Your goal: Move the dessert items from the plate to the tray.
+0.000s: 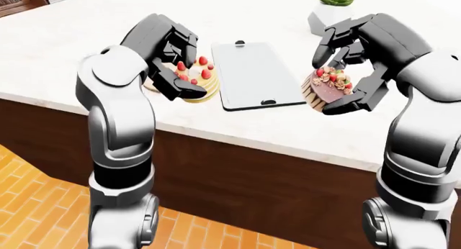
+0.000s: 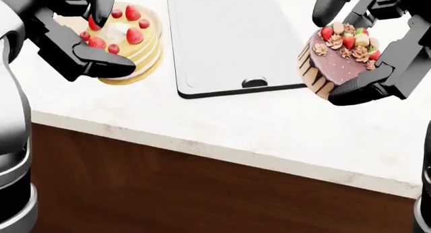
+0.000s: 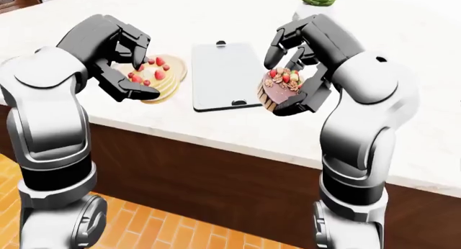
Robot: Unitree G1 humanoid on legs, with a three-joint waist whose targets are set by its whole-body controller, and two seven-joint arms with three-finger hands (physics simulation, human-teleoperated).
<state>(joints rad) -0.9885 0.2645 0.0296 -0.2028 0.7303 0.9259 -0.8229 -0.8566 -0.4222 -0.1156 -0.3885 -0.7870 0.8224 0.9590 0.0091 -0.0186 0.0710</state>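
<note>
The right hand (image 2: 367,51) grasps the chocolate cake (image 2: 340,61), with 1 finger over the far left edge and the others under the near right side; the cake sits tilted and appears lifted clear of the counter (image 2: 222,132), just right of the tray (image 2: 222,41). The left hand (image 2: 81,41) has its fingers about the pancake stack (image 2: 131,43), 1 finger below the near edge and others at the far left; whether these fingers press the stack or only stand about it cannot be told. The stack, topped with strawberries, sits left of the tray, and a tan rim at its left in the left-eye view may be the plate (image 1: 149,86). The tray is bare, flat, grey and dark-rimmed, with a handle notch at its near edge. Recommended procedure, as a judgement: level the cake before travel, since a tilt risks shedding toppings; carry it left over the tray rim with clearance; lower it until the base rests flat, then release. Place it toward 1 side of the tray so that the pancake stack has room. Confirm a firm hold on the stack before lifting, because the layers may slide apart. The counter is pale speckled stone on a dark wood base. A potted succulent (image 1: 333,9) stands at the far right, and the floor (image 1: 36,206) is orange wood in a herringbone pattern
</note>
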